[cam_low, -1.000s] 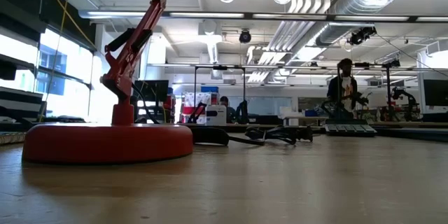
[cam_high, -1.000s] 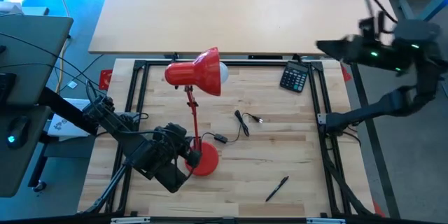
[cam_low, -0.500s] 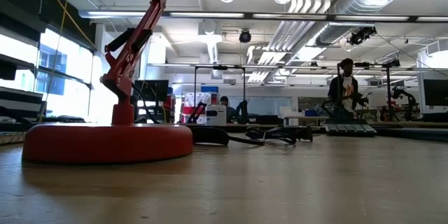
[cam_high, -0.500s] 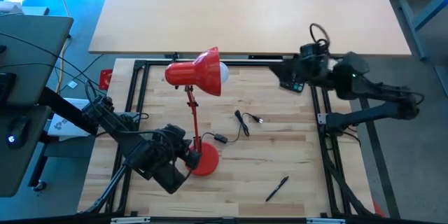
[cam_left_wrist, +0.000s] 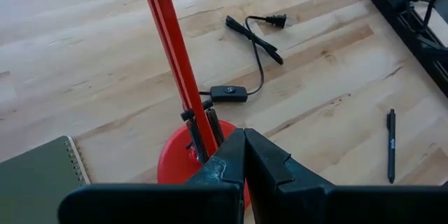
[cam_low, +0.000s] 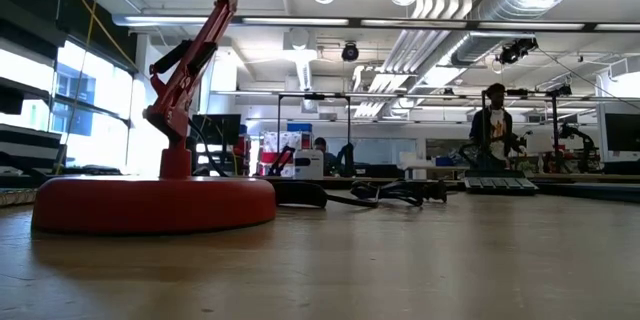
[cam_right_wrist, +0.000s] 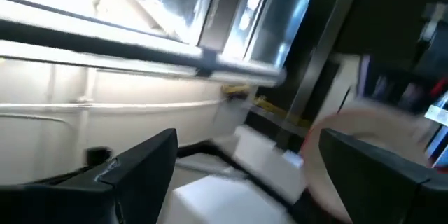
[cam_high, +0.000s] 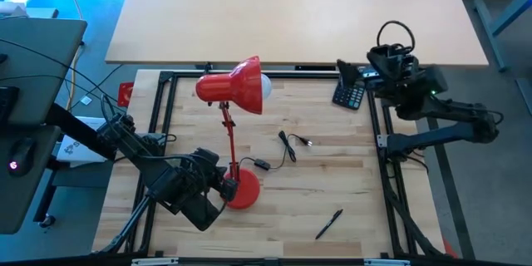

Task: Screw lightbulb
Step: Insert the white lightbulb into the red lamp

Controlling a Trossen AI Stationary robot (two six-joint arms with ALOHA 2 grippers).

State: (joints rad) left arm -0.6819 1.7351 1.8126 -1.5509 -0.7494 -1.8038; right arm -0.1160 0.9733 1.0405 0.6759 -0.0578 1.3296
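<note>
The red desk lamp stands on its round base [cam_high: 244,189] [cam_low: 155,205] at the table's near left. Its shade [cam_high: 235,87] opens toward the right, and the white lightbulb [cam_high: 267,86] sits in the shade's mouth. My left gripper [cam_high: 224,186] [cam_left_wrist: 244,155] hangs shut over the base, beside the lamp's stem [cam_left_wrist: 178,70]. In the low view nothing rests on the base. My right gripper [cam_high: 342,72] [cam_right_wrist: 245,175] is raised over the table's far right corner. It is open with nothing between its fingers, and it points toward the lamp and upward.
A black calculator [cam_high: 350,95] lies under my right gripper at the far right. The lamp's black cord and plug [cam_high: 291,145] lie mid-table, and a black pen [cam_high: 329,224] lies near the front edge. A green notebook [cam_left_wrist: 35,182] lies left of the base. A person [cam_low: 492,130] stands far behind.
My right arm has swung in from beyond the table's right edge toward the far right corner. Its gripper has turned and tipped upward and has stayed open. The lamp, the bulb and my left gripper have kept still.
</note>
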